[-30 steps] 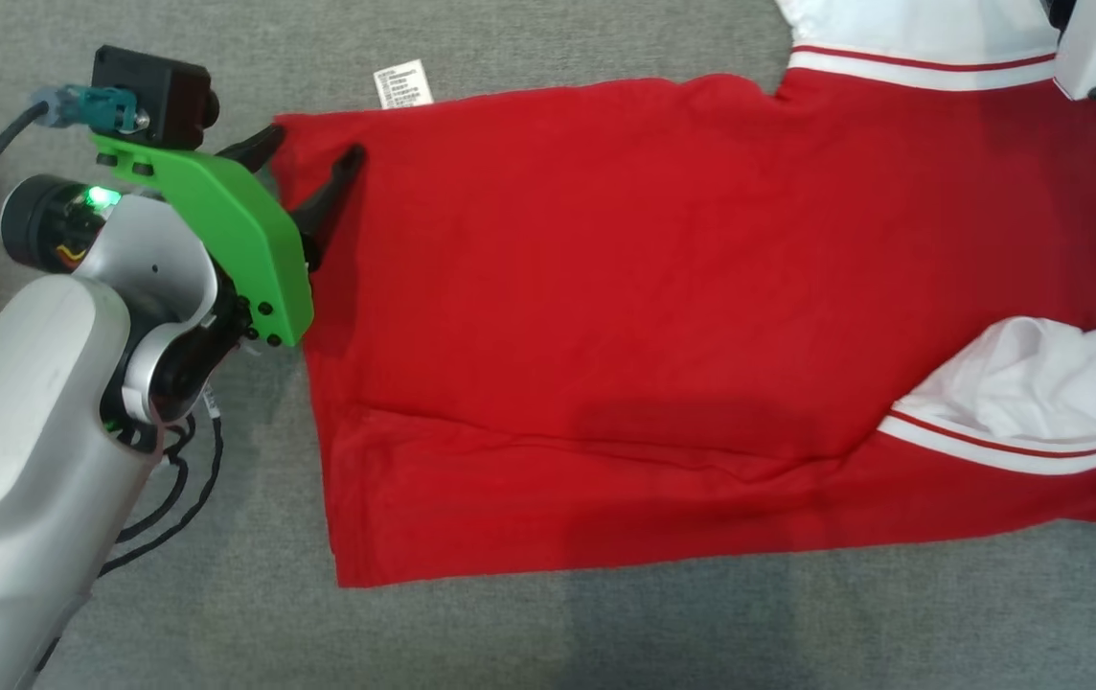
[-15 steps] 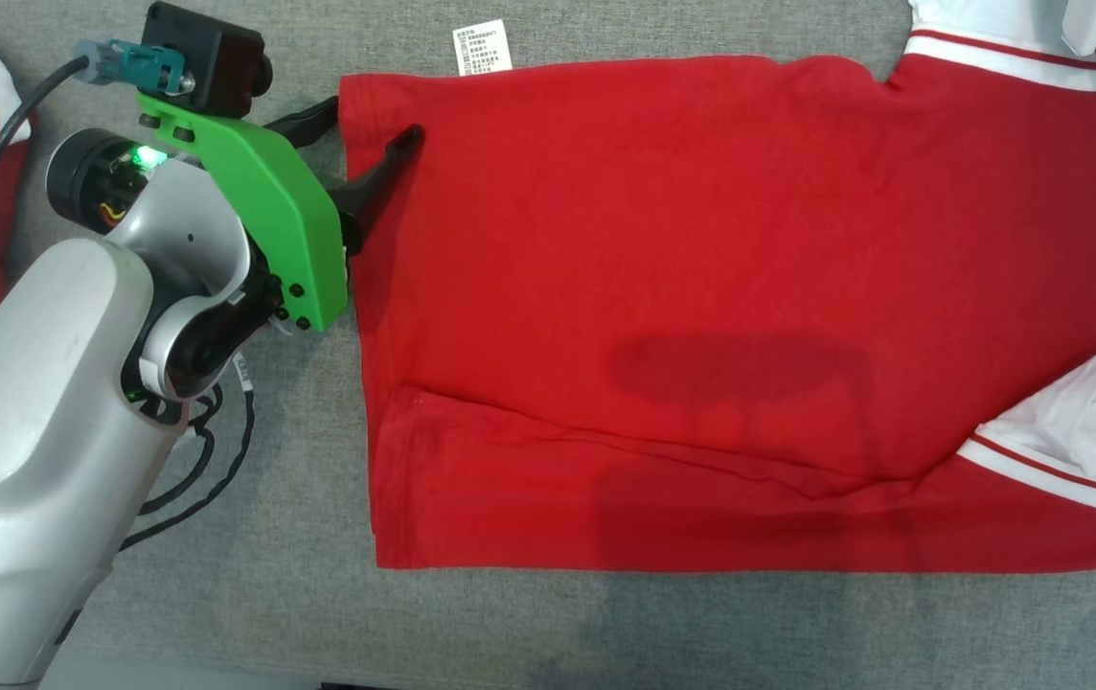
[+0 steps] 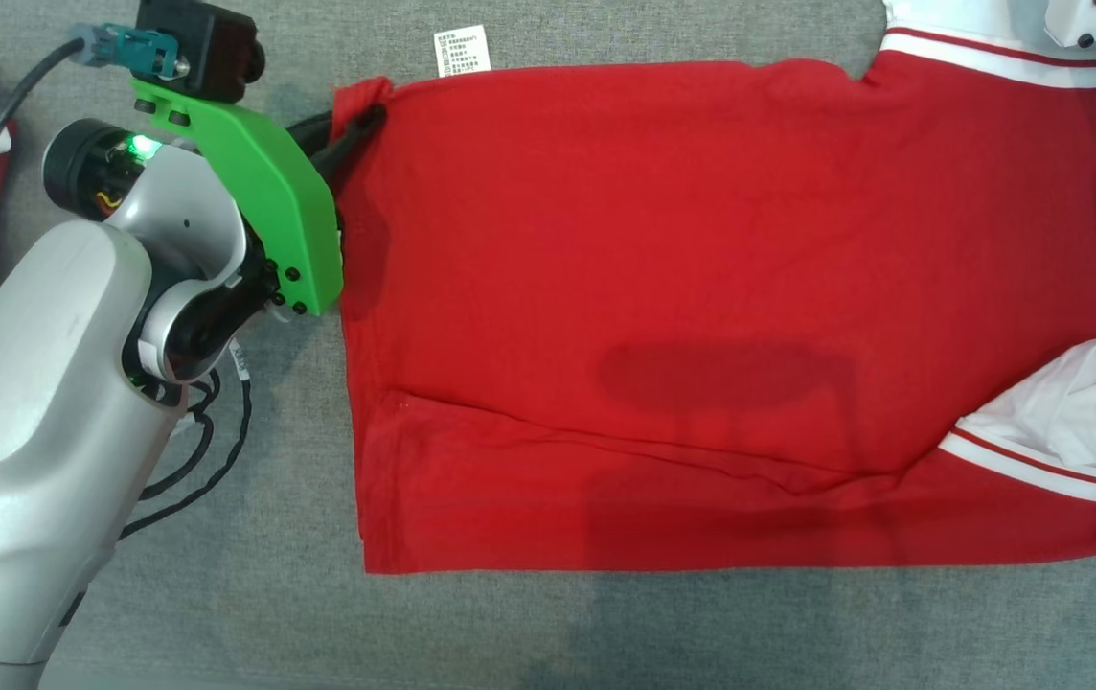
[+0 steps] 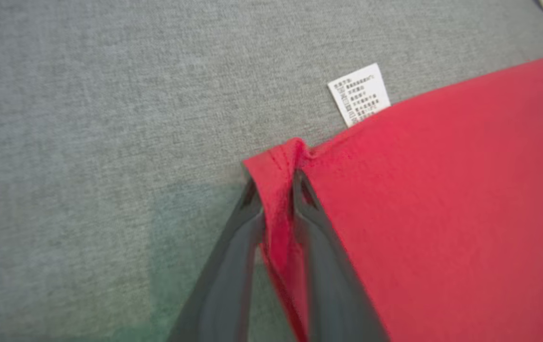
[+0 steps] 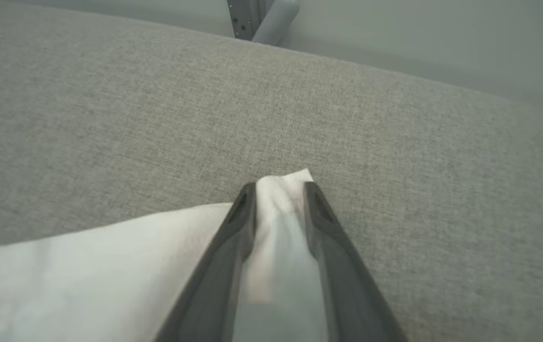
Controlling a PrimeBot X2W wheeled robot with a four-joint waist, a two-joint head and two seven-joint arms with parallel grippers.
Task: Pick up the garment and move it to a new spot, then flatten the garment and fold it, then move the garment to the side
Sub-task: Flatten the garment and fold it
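Now your left gripper (image 4: 278, 190) pinches the hem corner of the garment (image 3: 701, 287) just beside the care label (image 3: 463, 50). Your right gripper (image 5: 278, 190) clamps its white corner, well apart from that label, with the garment's long axis between them.

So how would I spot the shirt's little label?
Find the red garment on the grey surface. Along its far edge, beside the corner pinched by the left gripper, a small white tag sticks out. Unlike the white sleeves, it carries print.
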